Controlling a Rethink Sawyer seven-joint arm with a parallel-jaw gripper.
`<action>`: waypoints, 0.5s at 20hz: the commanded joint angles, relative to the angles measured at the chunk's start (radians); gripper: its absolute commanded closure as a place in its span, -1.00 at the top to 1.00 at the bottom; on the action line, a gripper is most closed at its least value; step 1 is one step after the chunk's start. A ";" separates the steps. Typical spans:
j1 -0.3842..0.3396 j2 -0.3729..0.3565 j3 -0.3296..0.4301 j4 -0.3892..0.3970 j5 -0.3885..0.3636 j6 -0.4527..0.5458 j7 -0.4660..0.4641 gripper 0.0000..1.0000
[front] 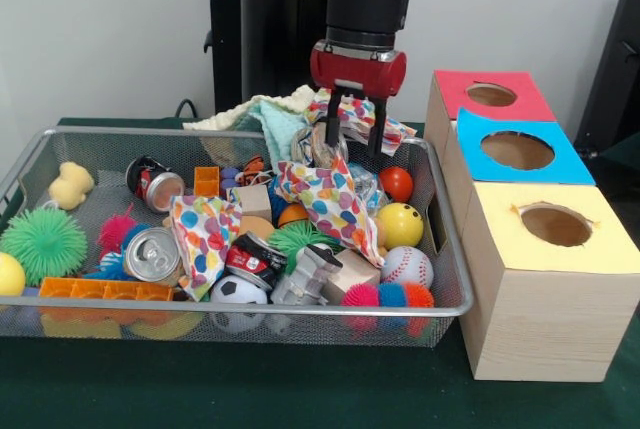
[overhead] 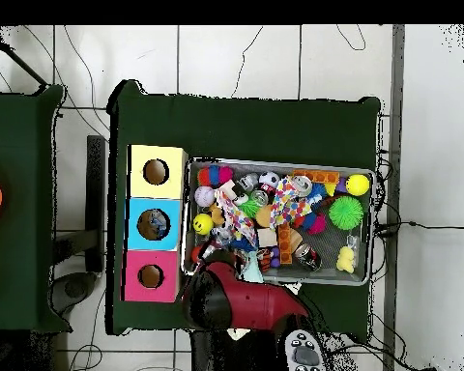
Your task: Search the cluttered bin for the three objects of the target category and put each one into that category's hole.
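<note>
The pincer [front: 356, 126] hangs spread above the bin's [front: 452, 301] far rim. Its fingers straddle a spotted cloth [front: 365, 119].

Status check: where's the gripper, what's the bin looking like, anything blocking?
Gripper open, empty, above the bin's far side. Bin packed: balls, cans, blocks. Polka-dot cloth draped over the pile under the gripper.

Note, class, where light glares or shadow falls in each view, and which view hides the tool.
Front view: glare on the silver can's lid; the boxes' holes are lightly shaded, as in the yellow box. Overhead view: the arm covers the tool; the floor looks bright.
</note>
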 commanded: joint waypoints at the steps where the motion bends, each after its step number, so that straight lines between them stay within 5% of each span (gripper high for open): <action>1: -0.025 0.029 0.109 -0.020 0.014 -0.026 0.138 1.00; 10: -0.024 0.125 0.105 -0.093 -0.004 -0.125 0.128 1.00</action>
